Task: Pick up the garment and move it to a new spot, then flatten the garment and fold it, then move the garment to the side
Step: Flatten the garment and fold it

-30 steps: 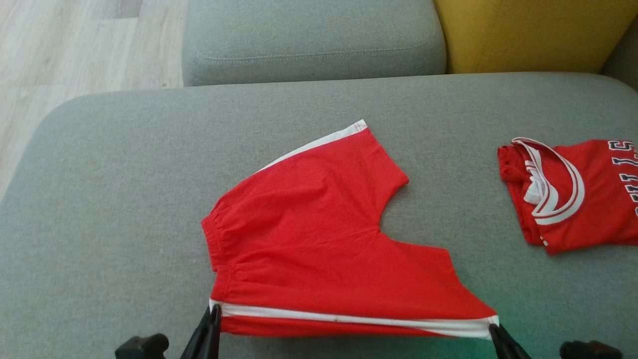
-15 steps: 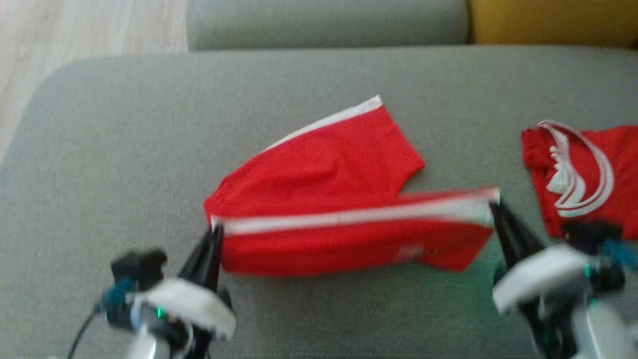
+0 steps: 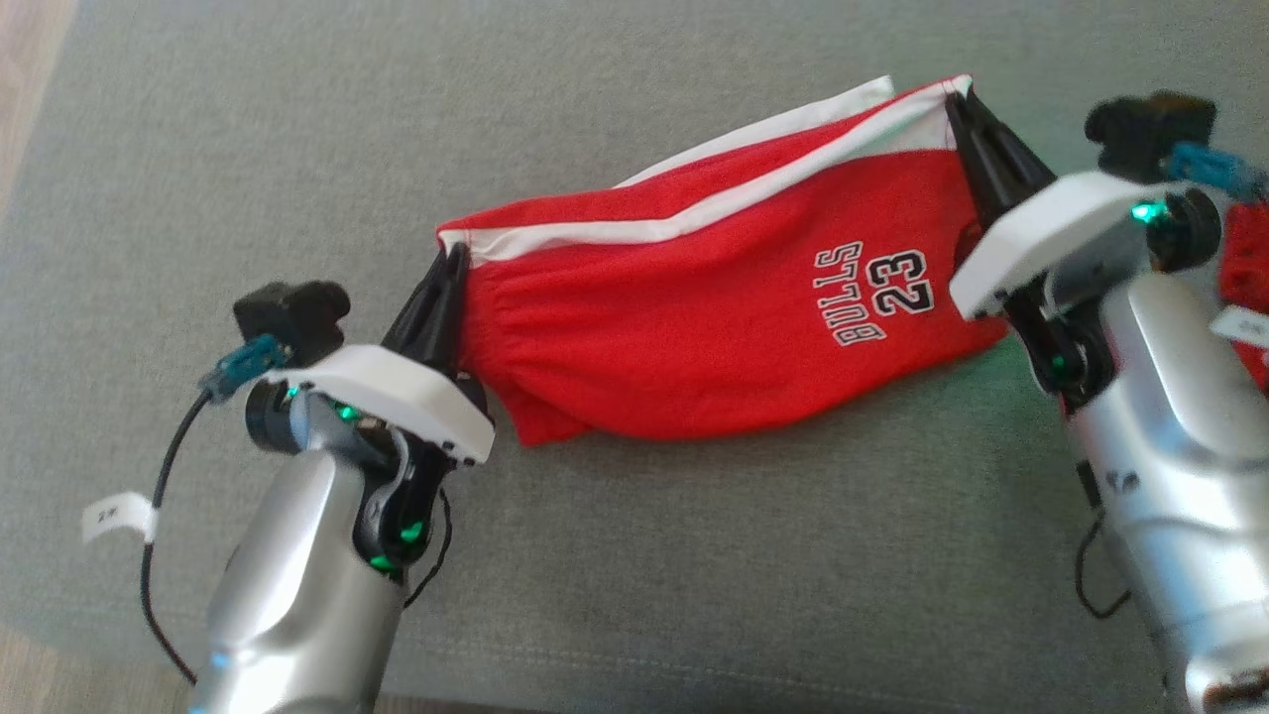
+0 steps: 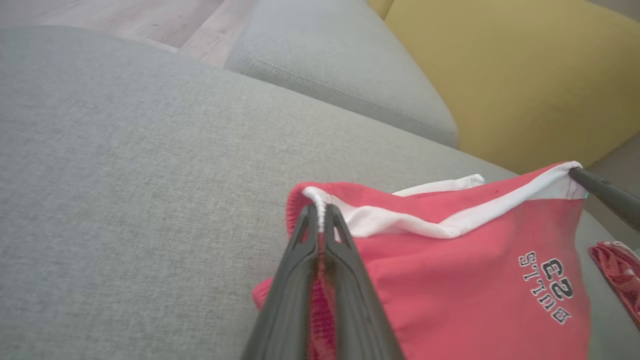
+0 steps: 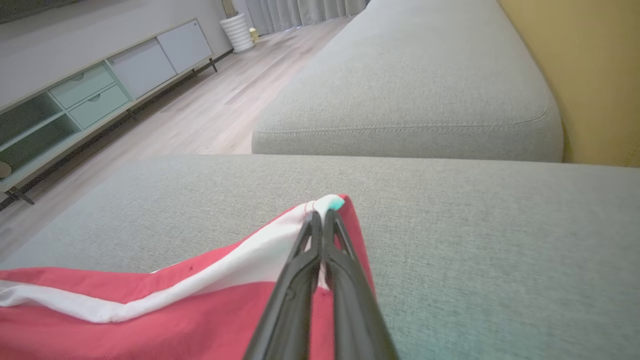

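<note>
The garment (image 3: pixel 714 317) is a pair of red shorts with a white side stripe and "BULLS 23" printed on it, folded over itself on the grey sofa seat (image 3: pixel 198 149). My left gripper (image 3: pixel 454 260) is shut on its waistband corner (image 4: pixel 320 210). My right gripper (image 3: pixel 957 99) is shut on the leg hem corner (image 5: pixel 325 205). The stripe edge is stretched between the two grippers and the upper layer hangs over the lower one. The left wrist view also shows the right gripper's dark fingers (image 4: pixel 605 195) at the far corner.
A second red garment (image 3: pixel 1244 248) lies at the right edge, partly behind my right arm. A yellow cushion (image 4: pixel 525 75) and another grey seat cushion (image 5: pixel 400 100) lie beyond. A low sideboard (image 5: pixel 75 105) stands across the wooden floor (image 5: pixel 200 115).
Both grippers carried the near stripe edge away from me over the rest of the shorts, folding them so the printed side faces up. The head camera tilted down.
</note>
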Controlling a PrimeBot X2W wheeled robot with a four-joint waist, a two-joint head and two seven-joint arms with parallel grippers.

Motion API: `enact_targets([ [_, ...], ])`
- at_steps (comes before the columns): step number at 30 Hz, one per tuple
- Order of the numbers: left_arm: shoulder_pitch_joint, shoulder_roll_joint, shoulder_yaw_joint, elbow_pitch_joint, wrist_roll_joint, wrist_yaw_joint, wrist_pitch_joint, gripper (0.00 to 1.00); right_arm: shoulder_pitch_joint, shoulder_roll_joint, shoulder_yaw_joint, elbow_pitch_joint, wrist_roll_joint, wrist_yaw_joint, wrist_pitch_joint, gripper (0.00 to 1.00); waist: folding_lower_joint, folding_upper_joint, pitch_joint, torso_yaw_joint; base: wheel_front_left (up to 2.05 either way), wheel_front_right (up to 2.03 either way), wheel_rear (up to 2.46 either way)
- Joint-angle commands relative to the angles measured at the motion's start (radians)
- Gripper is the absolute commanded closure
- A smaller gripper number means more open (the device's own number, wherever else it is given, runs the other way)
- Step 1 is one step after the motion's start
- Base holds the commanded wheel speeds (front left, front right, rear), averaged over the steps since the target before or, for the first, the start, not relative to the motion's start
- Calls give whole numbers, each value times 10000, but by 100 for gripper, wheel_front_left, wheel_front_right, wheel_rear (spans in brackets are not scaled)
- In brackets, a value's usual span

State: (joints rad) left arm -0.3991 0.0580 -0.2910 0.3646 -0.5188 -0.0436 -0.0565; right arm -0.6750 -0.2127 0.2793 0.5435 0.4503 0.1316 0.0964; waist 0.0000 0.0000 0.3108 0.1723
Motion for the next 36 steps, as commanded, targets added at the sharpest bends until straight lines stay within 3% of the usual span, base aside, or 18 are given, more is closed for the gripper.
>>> enact_targets([
  [1, -533, 103, 228, 4, -69, -38, -154, 100, -512, -65, 360, 188, 175, -9, -265, 100, 0, 0, 352, 307, 0, 0, 0],
  [10, -1494, -24, -85, 1489, -215, -2, -847, 100, -2054, 47, 1489, 2700, 952, -9, -1341, 100, 0, 0, 682, 436, 0, 0, 0],
  [11, -1528, -31, -131, 1629, -249, -10, -879, 100, -2149, 60, 1607, 2893, 1059, -9, -1457, 75, 0, 0, 683, 439, 0, 0, 0],
  [12, -1554, -38, -165, 1756, -305, -28, -912, 69, -2221, 64, 1714, 3069, 1158, -9, -1590, 11, 0, 0, 668, 441, 0, 0, 0],
  [13, -1571, -43, -187, 1867, -361, -37, -974, 27, -2259, 85, 1810, 3207, 1281, -9, -1749, 0, 0, 0, 636, 437, 0, 0, 0],
  [14, -1575, -47, -218, 1973, -392, -36, -1031, 0, -2275, 106, 1931, 3279, 1414, -9, -1931, 0, 0, 0, 602, 424, 0, 0, 0],
  [19, -1394, -57, -244, 2115, -482, 9, -1456, 0, -2153, 48, 2513, 3204, 1834, -9, -2762, 0, 0, 0, 379, 328, 0, 0, 0],
  [24, -842, 44, -89, 1458, 6, 413, -1970, 0, -1699, -269, 2739, 2634, 1770, -9, -3497, 0, 0, 0, -45, 89, 0, 0, 0],
  [31, 322, 318, 639, -1169, 1496, 1239, -2048, 0, -243, -363, 891, 676, 142, -9, -3577, 0, 0, 0, -548, -319, 0, 0, 0],
  [36, 1015, 492, 690, -2062, 2349, 1450, -2051, 0, 1385, -5, -323, -881, -1202, -9, -3579, 0, 0, 0, -857, -521, 0, 0, 0],
])
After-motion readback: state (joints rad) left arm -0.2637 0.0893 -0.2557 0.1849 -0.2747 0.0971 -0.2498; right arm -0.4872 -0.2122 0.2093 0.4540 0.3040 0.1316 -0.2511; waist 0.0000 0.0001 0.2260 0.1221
